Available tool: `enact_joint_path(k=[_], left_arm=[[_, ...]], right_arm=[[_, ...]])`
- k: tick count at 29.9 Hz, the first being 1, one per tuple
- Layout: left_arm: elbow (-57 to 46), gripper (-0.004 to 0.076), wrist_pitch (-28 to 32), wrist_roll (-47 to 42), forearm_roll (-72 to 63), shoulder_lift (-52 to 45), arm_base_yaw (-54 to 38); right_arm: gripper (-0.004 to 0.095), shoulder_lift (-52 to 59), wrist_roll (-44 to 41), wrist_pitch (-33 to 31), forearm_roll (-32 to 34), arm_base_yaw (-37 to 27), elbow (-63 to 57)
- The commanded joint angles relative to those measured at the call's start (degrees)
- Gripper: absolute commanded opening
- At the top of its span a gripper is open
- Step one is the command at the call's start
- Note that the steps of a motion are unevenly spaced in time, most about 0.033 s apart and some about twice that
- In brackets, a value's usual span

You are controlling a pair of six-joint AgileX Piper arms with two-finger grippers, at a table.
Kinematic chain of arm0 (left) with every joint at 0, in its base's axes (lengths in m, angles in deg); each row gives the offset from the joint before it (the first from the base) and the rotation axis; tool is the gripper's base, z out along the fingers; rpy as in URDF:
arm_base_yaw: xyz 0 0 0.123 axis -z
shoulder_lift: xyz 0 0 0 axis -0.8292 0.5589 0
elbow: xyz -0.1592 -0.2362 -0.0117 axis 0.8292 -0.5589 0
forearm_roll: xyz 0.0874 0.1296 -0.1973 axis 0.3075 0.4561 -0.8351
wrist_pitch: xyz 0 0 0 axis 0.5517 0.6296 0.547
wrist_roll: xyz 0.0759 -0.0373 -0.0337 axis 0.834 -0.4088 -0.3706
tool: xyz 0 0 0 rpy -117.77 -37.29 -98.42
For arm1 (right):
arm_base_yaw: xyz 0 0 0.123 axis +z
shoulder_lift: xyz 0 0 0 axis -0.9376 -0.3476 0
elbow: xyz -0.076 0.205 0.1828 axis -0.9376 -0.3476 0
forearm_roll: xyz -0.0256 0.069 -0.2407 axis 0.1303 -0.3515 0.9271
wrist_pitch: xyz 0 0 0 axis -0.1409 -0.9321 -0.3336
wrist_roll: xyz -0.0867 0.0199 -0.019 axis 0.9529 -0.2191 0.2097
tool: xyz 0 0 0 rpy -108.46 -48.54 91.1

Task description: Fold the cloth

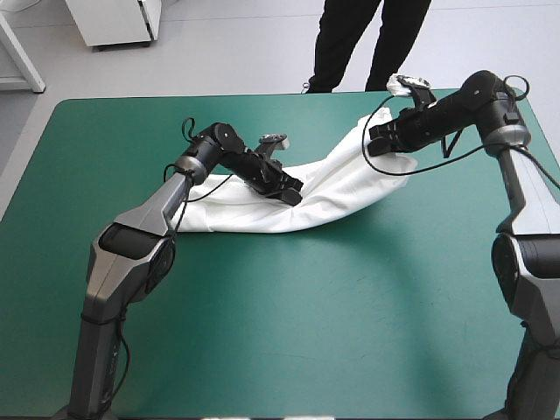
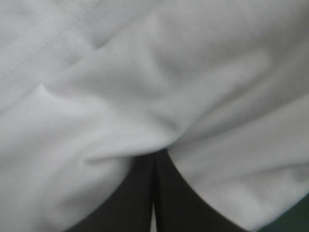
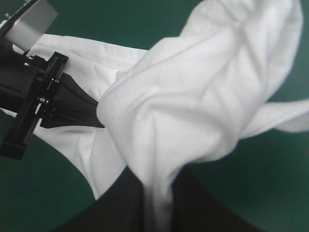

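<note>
The white T-shirt (image 1: pixel 328 185) lies stretched in a long band across the middle of the teal-green table, from centre left up to the far right. My left gripper (image 1: pixel 292 194) is shut on the T-shirt near its middle front edge; in the left wrist view its black fingers (image 2: pixel 140 198) meet in an arch with the T-shirt (image 2: pixel 145 87) filling everything ahead. My right gripper (image 1: pixel 378 136) is shut on the T-shirt's far right end, lifted above the table. In the right wrist view the T-shirt (image 3: pixel 203 101) bunches up from between the fingers (image 3: pixel 120 203), and the left gripper (image 3: pixel 89 116) shows farther off.
Teal-green table cover (image 1: pixel 289 306) lies bare across the front half and at the far left. A person's legs stand beyond the far edge, away from the tabletop.
</note>
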Motion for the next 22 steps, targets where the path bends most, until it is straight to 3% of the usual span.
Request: enact_joint_path(k=[1, 10, 17, 22], left_arm=[[4.89, -0.0009, -5.15, -0.84, 2.54, -2.66, 0.00], [17.36, -0.0009, -5.15, -7.02, 8.80, -6.96, -1.66], [17.61, -0.0009, -5.15, -7.74, 11.06, -16.02, -4.26], [17.61, -0.0009, -5.15, -8.52, 15.66, -24.66, -6.21]], right_arm=[[-0.0015, 5.10, 0.21, 1.67, -2.27, 0.17, 2.15], [-0.0015, 5.10, -0.25, 1.67, -1.63, 0.39, 2.15], [-0.0015, 5.10, -0.96, 1.67, -8.12, 1.32, 2.48], [-0.0015, 5.10, -0.70, 2.74, -8.49, 6.97, 3.95]])
